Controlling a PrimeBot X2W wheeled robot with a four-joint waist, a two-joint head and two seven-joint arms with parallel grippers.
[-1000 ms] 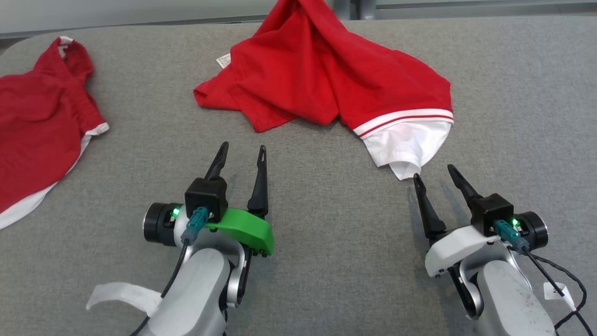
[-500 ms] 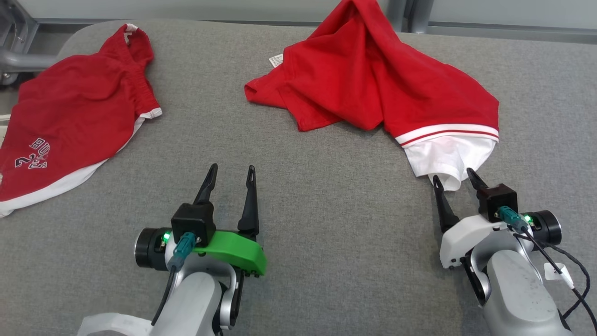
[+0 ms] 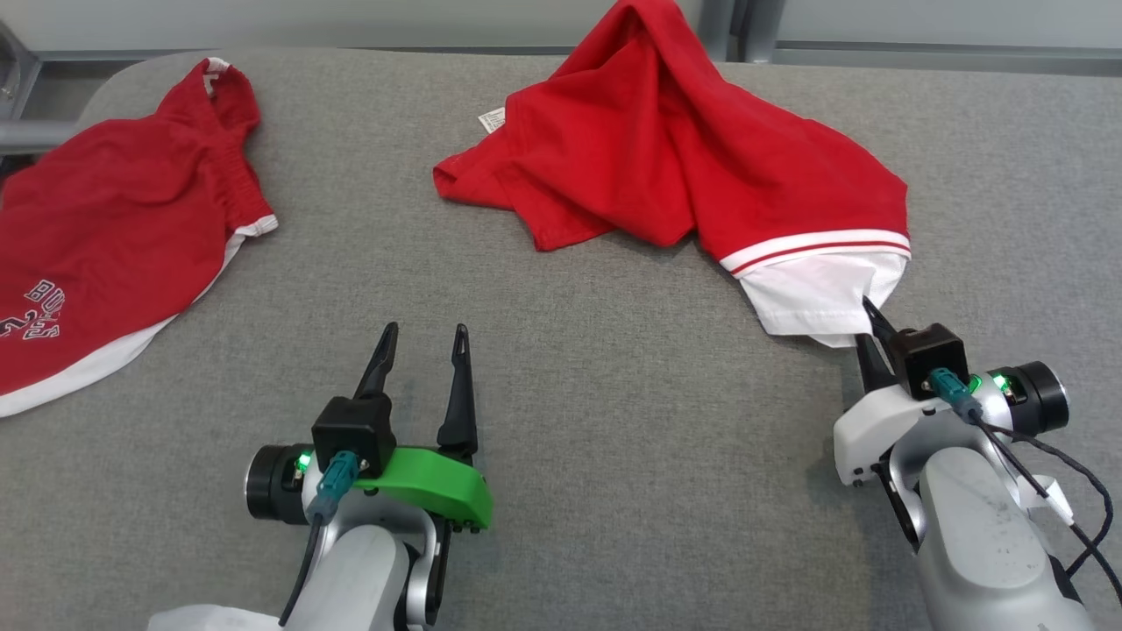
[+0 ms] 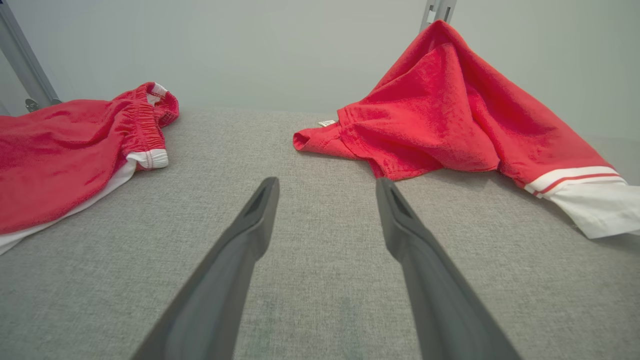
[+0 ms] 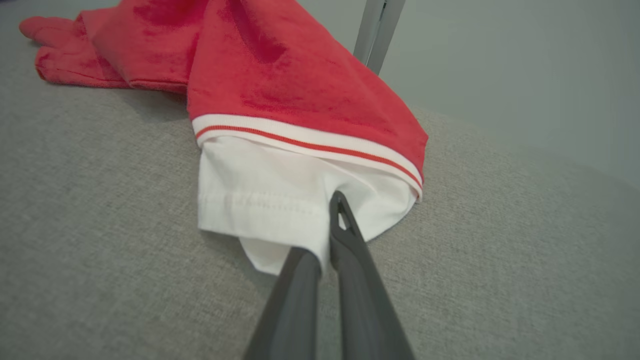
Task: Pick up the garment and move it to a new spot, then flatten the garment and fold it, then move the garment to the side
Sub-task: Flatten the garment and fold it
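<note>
- Grey woven cloth covers the tabletop [image 3: 614, 421], and its near middle is bare. That is a fair place to carry the piece to.
- Red and crumpled, the garment [image 3: 666, 149] lies toward the far right of the tabletop. Its bunched peak reaches the far edge and its folds spill toward the near side.
- A second red garment [image 3: 114, 237] with white trim lies at the left edge, well apart. In my judgement the move should stop short of it so the two do not tangle.
- The right pincer [image 3: 866, 320] is clenched on the hem of the white sleeve [image 3: 806, 294], the part of the garment nearest the near edge. In the right wrist view one finger lies on top of the cloth and the other beneath it.
- Only a small bite of hem is caught, so a slow, steady lift seems wise. A jerk could pull the thin cloth free, and the heavy red body will drag behind.
- The left pincer [image 3: 425, 333] hovers released over bare tabletop near the near edge, touching nothing. It could take the red hem closest to it to share the weight.
- A small white label [image 3: 491, 120] shows at the garment's left fold, a handy mark for finding the inside when flattening.
</note>
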